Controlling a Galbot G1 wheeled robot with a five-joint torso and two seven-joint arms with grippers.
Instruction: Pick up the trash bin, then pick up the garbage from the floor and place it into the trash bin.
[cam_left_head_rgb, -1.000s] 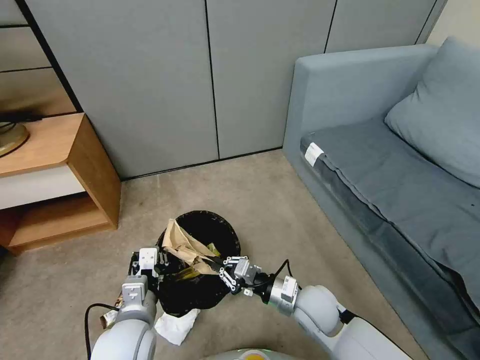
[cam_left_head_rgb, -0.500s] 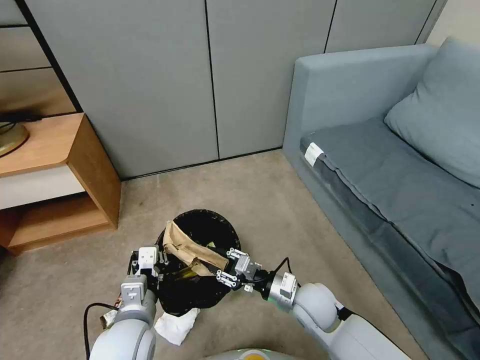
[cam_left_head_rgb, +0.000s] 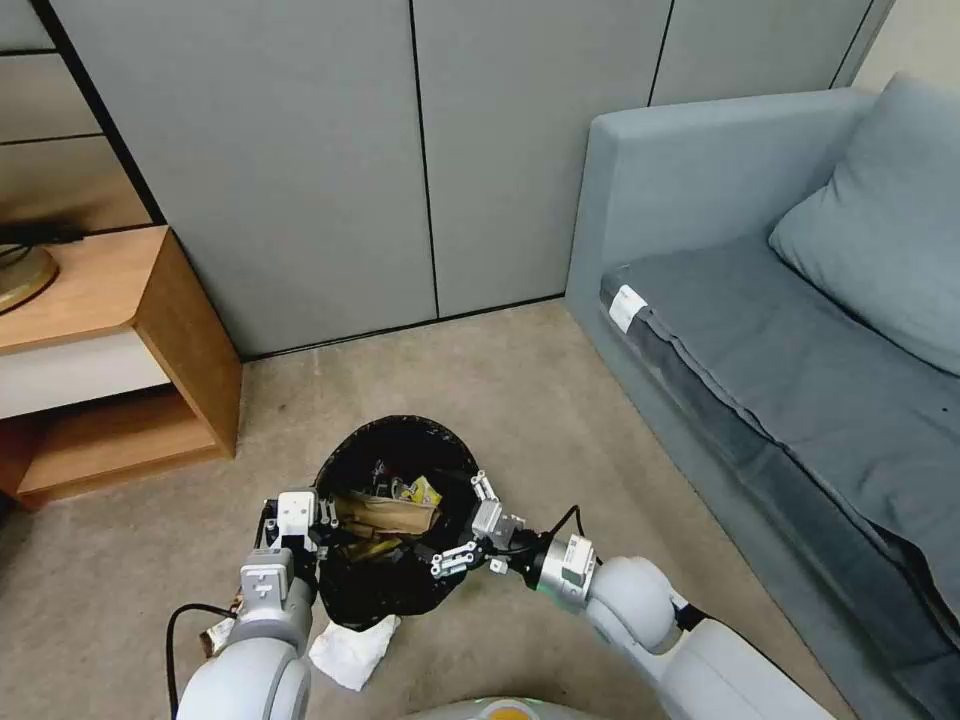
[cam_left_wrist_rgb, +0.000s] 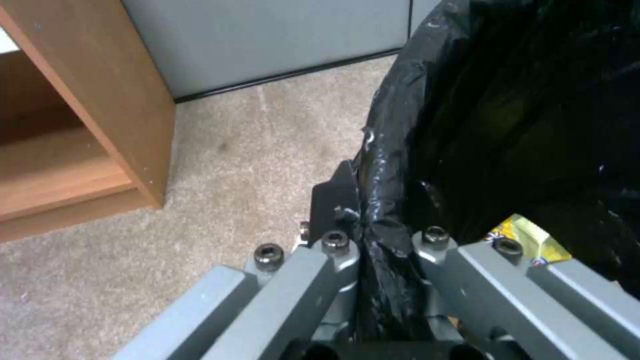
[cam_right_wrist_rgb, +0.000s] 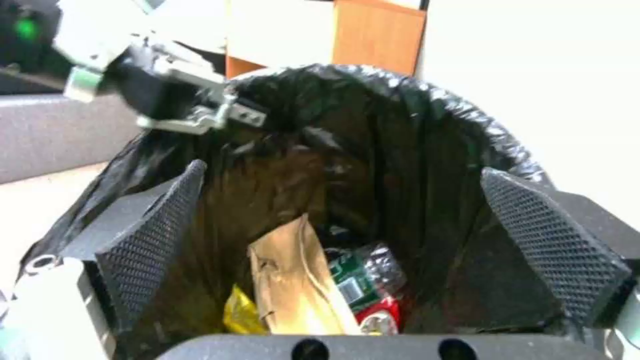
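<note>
The trash bin (cam_left_head_rgb: 400, 432), lined with a black bag, hangs just above the carpet. My left gripper (cam_left_head_rgb: 300, 518) is shut on its left rim; in the left wrist view the left gripper (cam_left_wrist_rgb: 360, 235) pinches the black liner (cam_left_wrist_rgb: 500, 125). My right gripper (cam_left_head_rgb: 463, 527) stands open over the bin's right rim, its pads (cam_right_wrist_rgb: 153, 235) spread wide with nothing between them. Inside the bin lie a brown paper bag (cam_right_wrist_rgb: 293, 285), a yellow wrapper (cam_left_head_rgb: 425, 490) and a red-and-white packet (cam_right_wrist_rgb: 377, 310). A white paper wad (cam_left_head_rgb: 350, 650) lies on the floor under the bin.
A wooden side cabinet (cam_left_head_rgb: 120, 350) stands at the left and a grey sofa (cam_left_head_rgb: 780, 350) at the right, with grey wall panels behind. Open carpet (cam_left_head_rgb: 520, 400) lies beyond the bin. A small wrapper (cam_left_head_rgb: 215, 635) lies by my left arm.
My right gripper opened and let go of the brown paper bag, which dropped from above the rim down into the bin. The left gripper kept its hold on the rim.
</note>
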